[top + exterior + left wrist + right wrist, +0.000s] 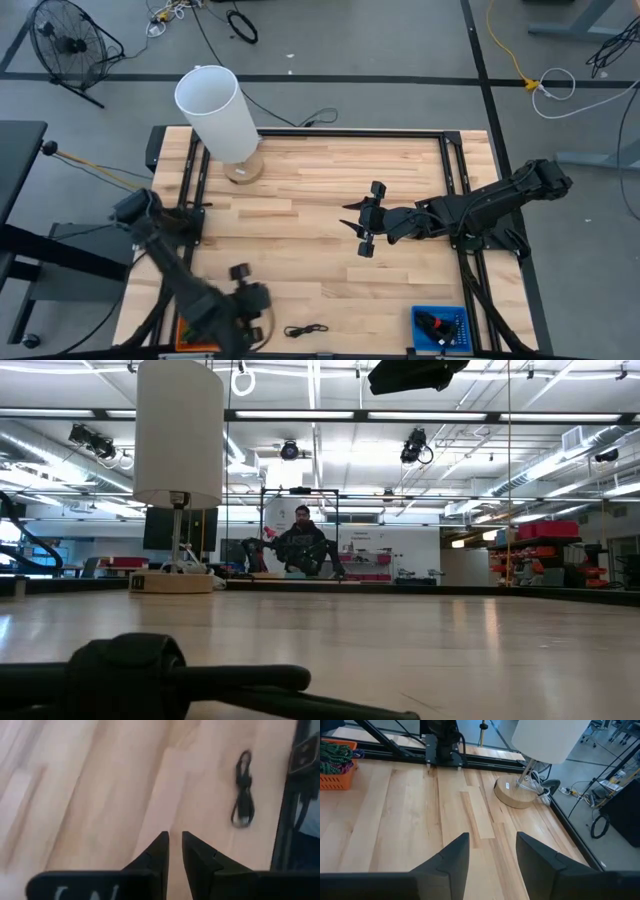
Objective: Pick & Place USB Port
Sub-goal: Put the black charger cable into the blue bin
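Note:
A black USB cable (305,329), coiled and tied, lies flat on the wooden table near its front edge; the left wrist view shows the cable (243,790) ahead of my fingers and off to one side. My left gripper (258,310) hovers above the table's near left part, left of the cable. Its fingers (175,842) stand a narrow gap apart over bare wood, with nothing between them. My right gripper (365,226) hangs open over the middle of the table, its fingers (492,855) empty.
A blue bin (440,328) holding dark items sits at the near right corner. An orange basket (190,338) stands at the near left corner. A white-shaded lamp (222,115) on a round wooden base stands at the far left. Black rails (455,180) frame the table.

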Controlling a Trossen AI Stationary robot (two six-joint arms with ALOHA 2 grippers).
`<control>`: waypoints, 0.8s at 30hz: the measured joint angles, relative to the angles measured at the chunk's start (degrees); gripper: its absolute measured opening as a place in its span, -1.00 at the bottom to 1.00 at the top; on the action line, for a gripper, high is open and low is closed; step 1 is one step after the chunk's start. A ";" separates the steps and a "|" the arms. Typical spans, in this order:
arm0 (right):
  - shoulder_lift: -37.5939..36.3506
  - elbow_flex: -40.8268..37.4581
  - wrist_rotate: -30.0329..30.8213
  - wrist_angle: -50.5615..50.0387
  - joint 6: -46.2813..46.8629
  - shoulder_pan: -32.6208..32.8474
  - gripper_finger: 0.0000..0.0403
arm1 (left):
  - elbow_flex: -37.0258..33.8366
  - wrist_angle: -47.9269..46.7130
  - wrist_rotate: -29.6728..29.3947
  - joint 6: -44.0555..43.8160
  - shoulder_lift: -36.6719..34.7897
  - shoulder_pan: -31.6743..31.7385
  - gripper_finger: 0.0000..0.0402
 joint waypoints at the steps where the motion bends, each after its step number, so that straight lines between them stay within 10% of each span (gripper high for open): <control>1: 0.00 0.00 -0.02 -0.02 0.00 0.00 -0.19 | 0.00 1.87 0.76 3.77 0.00 1.50 -0.72; 8: 0.00 0.00 -0.04 -0.04 -0.02 0.00 -0.19 | -3.25 19.90 12.29 19.28 0.11 9.62 -0.72; 24: 0.00 0.00 -0.07 -0.02 -0.02 0.00 -0.19 | -20.14 47.40 29.08 20.83 0.20 12.19 -0.63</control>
